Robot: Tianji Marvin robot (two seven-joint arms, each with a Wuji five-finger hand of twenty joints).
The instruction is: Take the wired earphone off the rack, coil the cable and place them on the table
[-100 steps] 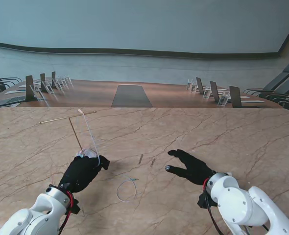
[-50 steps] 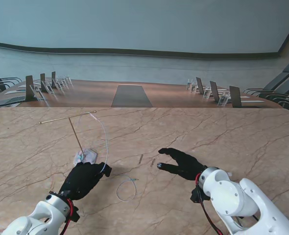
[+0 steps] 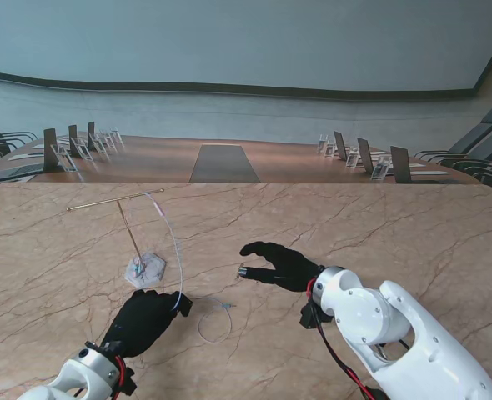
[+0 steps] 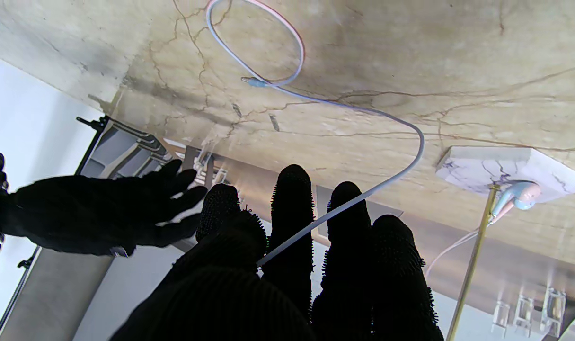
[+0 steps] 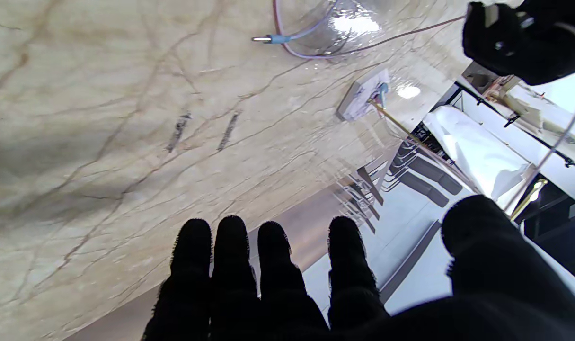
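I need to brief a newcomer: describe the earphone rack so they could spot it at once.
On the marble table, look to the left half, farther from me than the left hand. The rack is a thin brass T-shaped rod rising from a small white marble base. A pale cable hangs from its crossbar, and nothing else on the table stands upright.

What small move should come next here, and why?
Probably the left hand draws the cable a little farther off the rack. Its fingers pinch the cable, which runs up over the rack's bar; an earbud sits by the rack's base. The right hand is open.
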